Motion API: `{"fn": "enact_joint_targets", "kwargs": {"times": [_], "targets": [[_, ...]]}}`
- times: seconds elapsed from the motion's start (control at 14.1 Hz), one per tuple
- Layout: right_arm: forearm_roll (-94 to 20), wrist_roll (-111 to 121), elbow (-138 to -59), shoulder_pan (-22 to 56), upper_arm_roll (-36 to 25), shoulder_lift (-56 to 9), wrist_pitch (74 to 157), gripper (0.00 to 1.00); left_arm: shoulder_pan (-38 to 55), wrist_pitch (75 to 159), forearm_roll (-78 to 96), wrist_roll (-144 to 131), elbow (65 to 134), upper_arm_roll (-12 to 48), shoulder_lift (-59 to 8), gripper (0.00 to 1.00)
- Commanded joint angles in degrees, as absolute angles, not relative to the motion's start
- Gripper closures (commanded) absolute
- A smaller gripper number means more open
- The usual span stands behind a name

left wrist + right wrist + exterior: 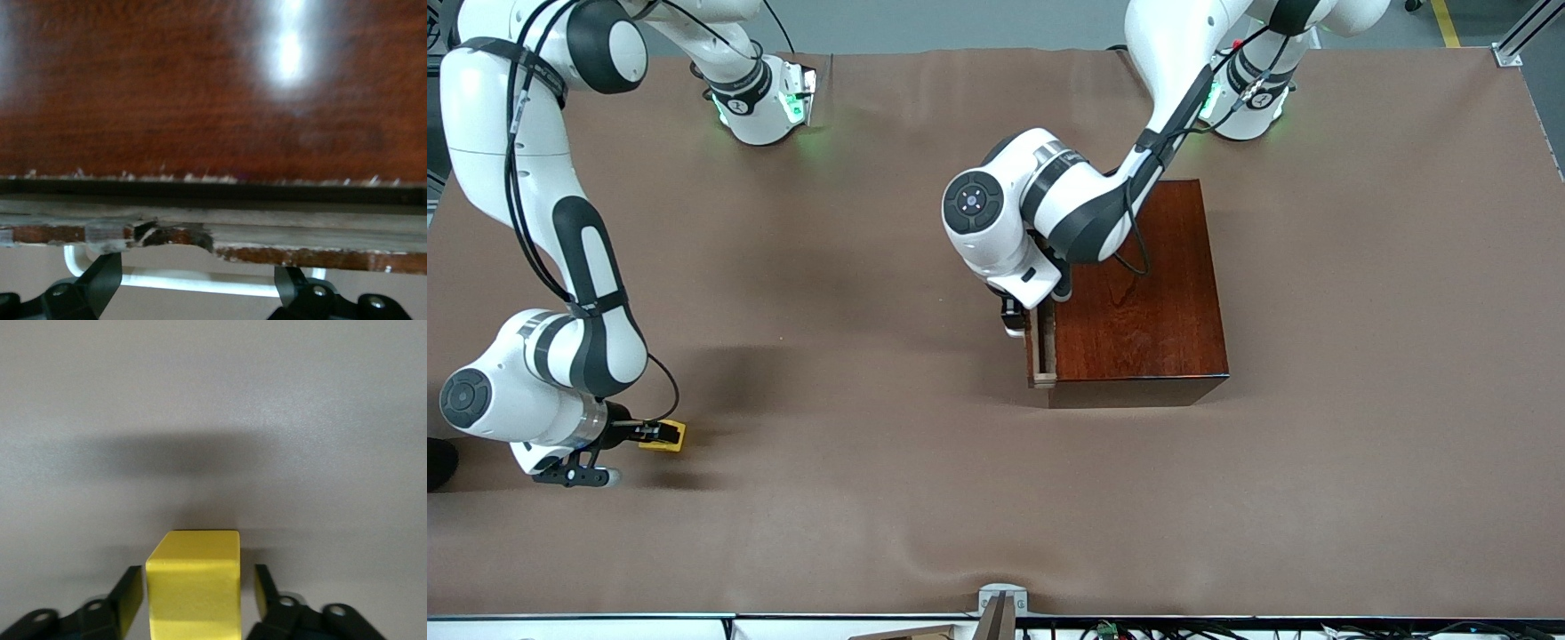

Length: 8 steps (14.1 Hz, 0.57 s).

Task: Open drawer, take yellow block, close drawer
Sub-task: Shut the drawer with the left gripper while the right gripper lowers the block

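The yellow block sits on the brown table near the right arm's end. My right gripper is low around it. In the right wrist view the block lies between the two fingers of the right gripper, which is open with a small gap on each side. The reddish-brown wooden box stands mid-table. Its drawer sticks out a little and shows a narrow pale strip. My left gripper is open at the drawer front. In the left wrist view its fingers stand wide apart by the white handle.
The brown cloth-covered table stretches between the two arms. Both arm bases stand along the table edge farthest from the front camera. A small grey bracket sits at the table edge nearest that camera.
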<state>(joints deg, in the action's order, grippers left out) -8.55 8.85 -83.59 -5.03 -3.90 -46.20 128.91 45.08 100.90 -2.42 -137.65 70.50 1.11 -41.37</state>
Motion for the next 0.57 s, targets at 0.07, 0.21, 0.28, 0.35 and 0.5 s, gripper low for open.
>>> {"fn": "enact_joint_targets", "kwargs": {"times": [0.07,0.21,0.28,0.35,0.5], "targets": [[-9.32,8.70,-82.79,-6.15,-2.64,-44.83,128.32,0.00,45.00,98.88,-5.36,-136.41,70.66,-3.77,-40.61,0.00],[-9.32,8.79,-82.79,-5.89,-2.46,-41.85,127.62,0.00,44.91,98.18,-5.45,-136.32,70.66,-4.04,-40.34,0.00],[-9.32,8.70,-82.79,-5.80,-2.37,-39.92,125.88,0.00,44.91,98.09,-5.45,-136.32,70.66,-3.96,-40.43,0.00],[-9.32,8.53,-82.79,-5.63,-2.37,-37.29,123.16,0.00,45.09,98.09,-5.45,-136.32,70.49,-4.04,-40.43,0.00],[-9.14,5.65,-82.79,-4.92,-2.46,-31.23,116.14,0.00,45.35,98.35,-5.27,-136.32,70.14,-3.52,-40.43,0.00]]}}
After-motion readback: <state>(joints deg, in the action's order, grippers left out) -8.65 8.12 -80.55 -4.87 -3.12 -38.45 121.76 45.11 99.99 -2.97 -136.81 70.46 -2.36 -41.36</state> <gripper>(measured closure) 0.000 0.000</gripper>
